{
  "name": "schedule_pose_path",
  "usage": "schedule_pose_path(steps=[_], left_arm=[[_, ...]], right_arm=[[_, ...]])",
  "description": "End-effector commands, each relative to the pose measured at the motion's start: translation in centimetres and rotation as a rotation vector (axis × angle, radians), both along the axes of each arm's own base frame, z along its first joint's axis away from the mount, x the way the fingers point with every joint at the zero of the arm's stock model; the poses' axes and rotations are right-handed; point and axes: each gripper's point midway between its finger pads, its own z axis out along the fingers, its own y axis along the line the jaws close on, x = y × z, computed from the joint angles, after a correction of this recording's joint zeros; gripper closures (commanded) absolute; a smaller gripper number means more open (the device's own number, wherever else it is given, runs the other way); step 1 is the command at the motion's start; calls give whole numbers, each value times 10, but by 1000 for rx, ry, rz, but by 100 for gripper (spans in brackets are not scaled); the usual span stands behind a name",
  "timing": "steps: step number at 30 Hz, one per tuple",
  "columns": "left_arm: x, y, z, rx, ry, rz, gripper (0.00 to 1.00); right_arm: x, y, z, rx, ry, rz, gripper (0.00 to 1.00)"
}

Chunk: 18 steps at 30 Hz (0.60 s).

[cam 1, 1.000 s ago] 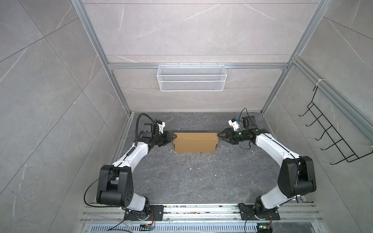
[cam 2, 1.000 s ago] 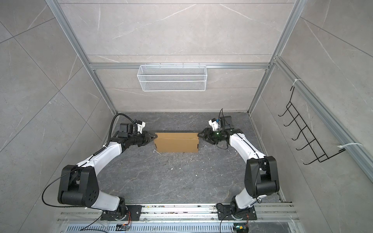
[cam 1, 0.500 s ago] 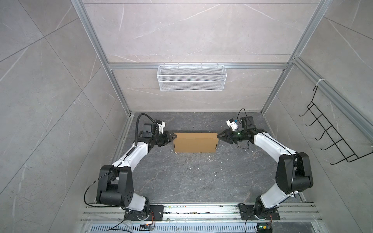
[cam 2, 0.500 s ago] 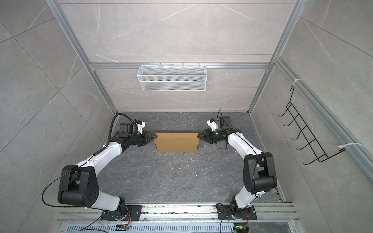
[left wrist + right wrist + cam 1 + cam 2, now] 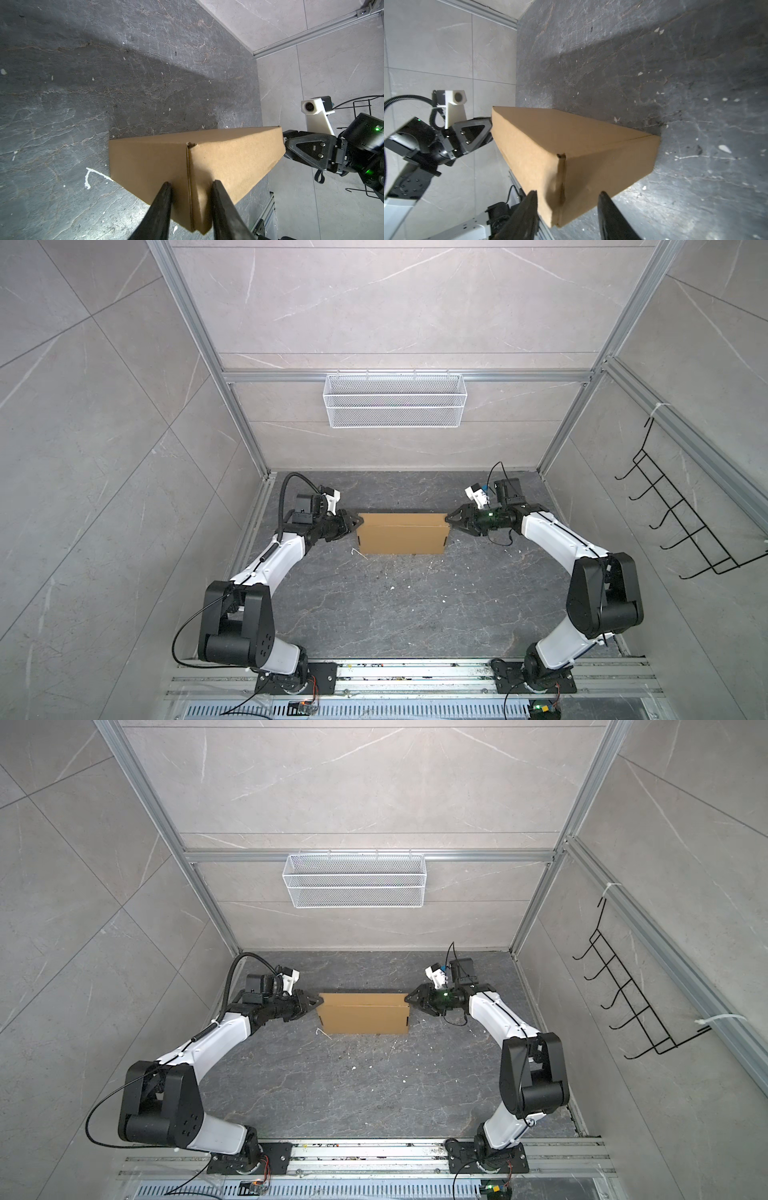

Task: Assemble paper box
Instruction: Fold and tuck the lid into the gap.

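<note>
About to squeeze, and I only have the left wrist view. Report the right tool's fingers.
Observer: The right wrist view shows the right tool with fingers apart, straddling the paper box's end corner seam.
Operator: Give me the box's alignment.
Observer: In both top views its long edges run parallel to the back wall, with the left tool at the opposite end.
Operator: Name anything behind it.
Observer: A white wire basket hangs on that wall.
</note>
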Motion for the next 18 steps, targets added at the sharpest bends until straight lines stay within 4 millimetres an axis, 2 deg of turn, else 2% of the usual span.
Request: schedule_pose_path(steps=[1, 7, 10, 14, 16, 18], left_arm=[[-39, 23, -76, 162, 276, 50, 68], [-40, 22, -77, 158, 277, 51, 68], [-40, 22, -77, 157, 276, 51, 68], [-41, 22, -82, 162, 280, 47, 70], [-42, 23, -86, 169, 285, 44, 73], [-42, 23, -87, 167, 290, 42, 75]], right_arm=[[4, 7, 18, 48, -17, 4, 44], [-1, 8, -1, -17, 8, 21, 45], [-6, 6, -17, -79, 27, 30, 50], [-6, -5, -43, -177, 69, 11, 63], [-6, -8, -49, -204, 72, 8, 67], [-7, -6, -46, -197, 64, 19, 67]])
